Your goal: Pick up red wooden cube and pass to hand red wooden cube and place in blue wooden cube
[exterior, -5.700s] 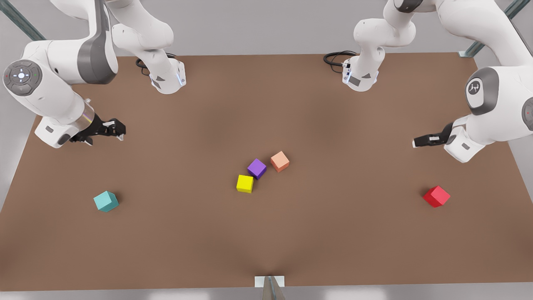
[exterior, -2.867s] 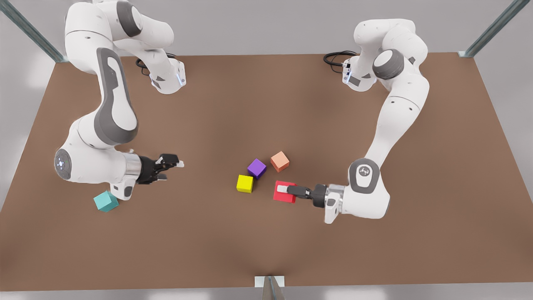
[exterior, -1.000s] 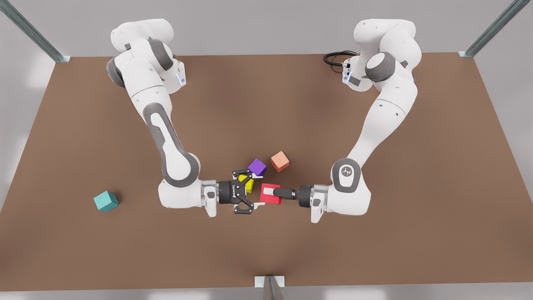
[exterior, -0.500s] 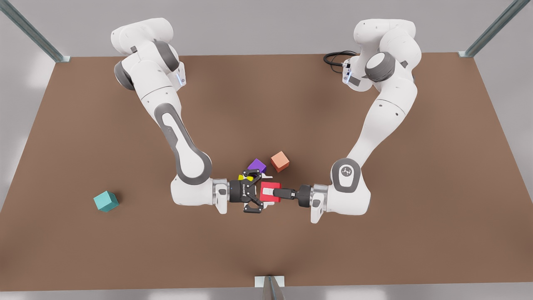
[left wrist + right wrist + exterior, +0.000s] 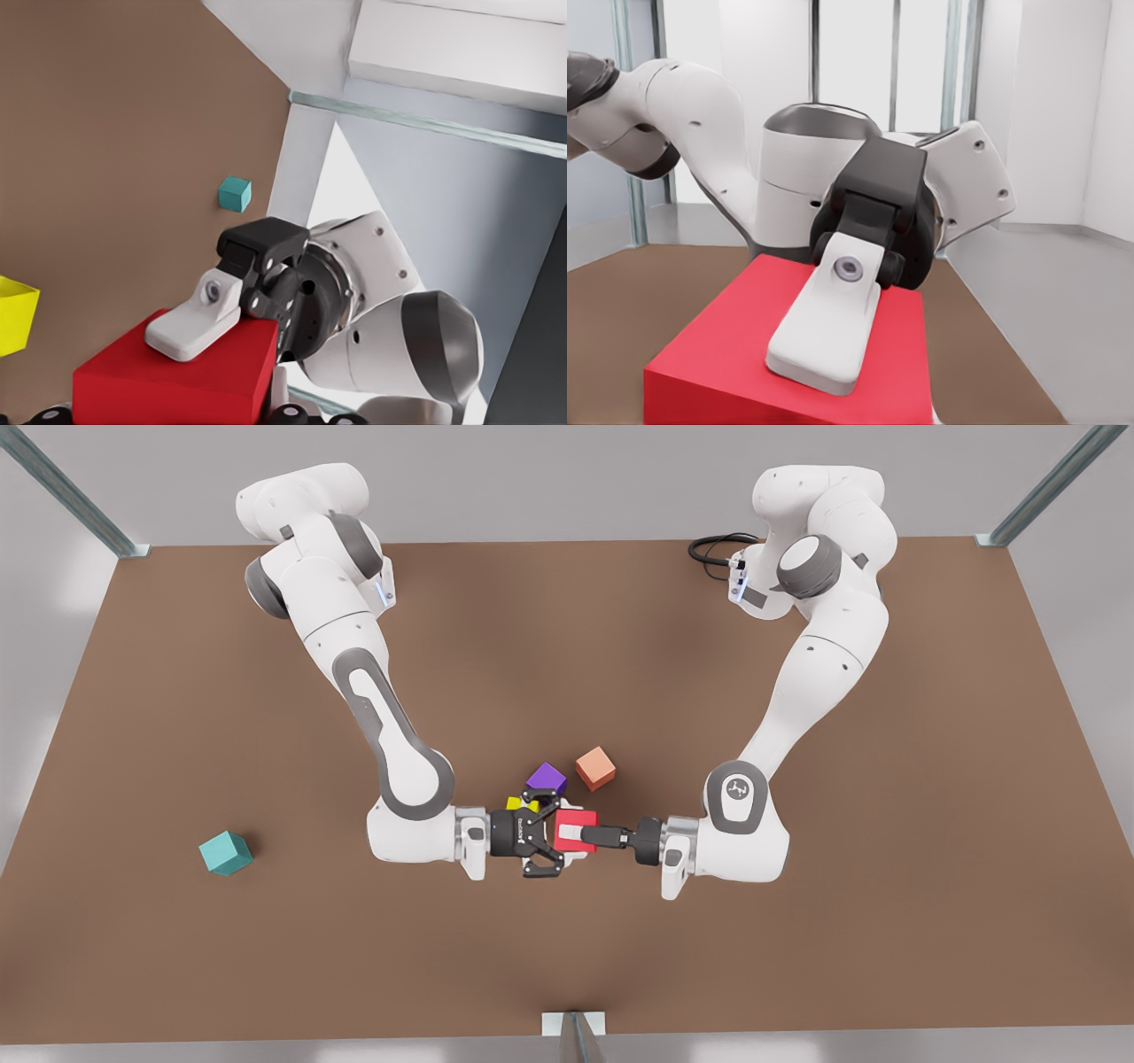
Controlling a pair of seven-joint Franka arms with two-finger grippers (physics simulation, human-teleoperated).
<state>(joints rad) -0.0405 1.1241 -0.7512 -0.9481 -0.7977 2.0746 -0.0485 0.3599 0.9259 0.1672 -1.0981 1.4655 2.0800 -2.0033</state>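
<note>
The red wooden cube (image 5: 571, 819) is off the desk (image 5: 797, 957), held in the air a little toward the front edge from the desk's middle. The left gripper (image 5: 578, 834) is clenched on it, reaching in from the front view's right. In the right wrist view one of its white fingers (image 5: 824, 328) lies flat along a face of the cube (image 5: 726, 328).

The right gripper (image 5: 563, 838) faces it from the front view's left. It is unclenched, its jaws spread to either side of the cube's free end. In the left wrist view one fingertip (image 5: 195, 323) lies along the edge of the cube (image 5: 168, 381), though firm pressure cannot be made out there.

This looks like the handover itself — the receiving grip is about to be taken. To do it well:

- The right jaws should close squarely on the two faces the left fingers do not cover.
- They should sit deep enough that the cube cannot pivot.
- The left gripper should let go only once that grip is firm, then draw straight back toward the front view's right.

A yellow cube (image 5: 518, 803) sits on the desk close under the right gripper, with a purple cube (image 5: 547, 778) and a salmon cube (image 5: 595, 768) just behind it — any drop would land among them. The blue wooden cube (image 5: 225, 853) rests well apart, near the desk's edge at the front view's left, with open desk between for the carry.
</note>
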